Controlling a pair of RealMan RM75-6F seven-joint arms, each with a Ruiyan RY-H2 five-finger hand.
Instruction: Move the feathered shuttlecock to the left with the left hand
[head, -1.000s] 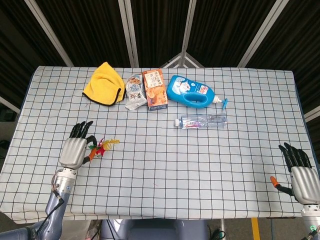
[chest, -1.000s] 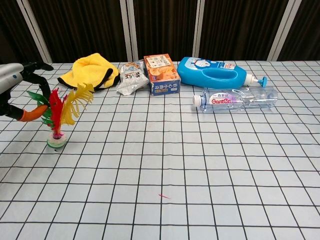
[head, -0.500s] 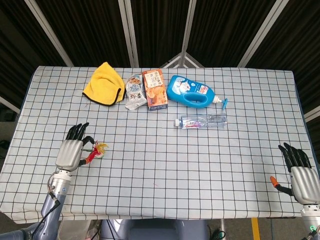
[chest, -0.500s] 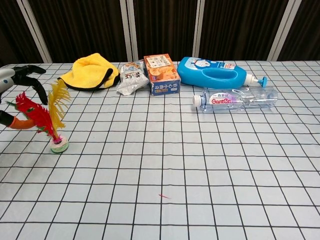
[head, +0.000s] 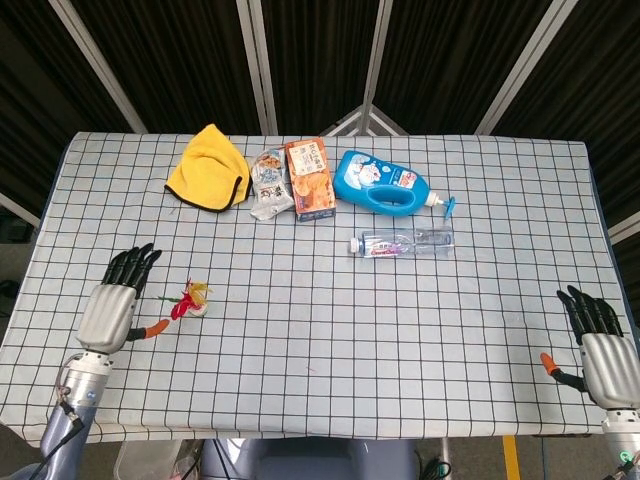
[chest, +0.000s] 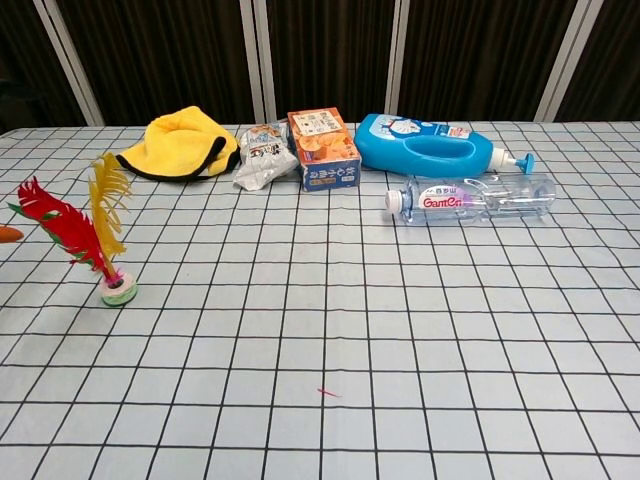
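The feathered shuttlecock (head: 190, 300) (chest: 85, 234) stands upright on its round base on the checked tablecloth, with red, yellow and green feathers leaning left. My left hand (head: 110, 310) hovers to its left, apart from it, fingers spread and holding nothing. In the chest view only an orange thumb tip (chest: 8, 234) of that hand shows at the left edge. My right hand (head: 600, 345) hovers open over the table's right front corner, far from the shuttlecock.
Along the back lie a yellow cloth (head: 208, 168), a snack packet (head: 268, 184), an orange box (head: 309, 178) and a blue detergent bottle (head: 385, 183). A clear water bottle (head: 404, 241) lies in front of them.
My left hand has let go of the shuttlecock and drawn back to the left. The shuttlecock now stands free, its feathers tipped further left.
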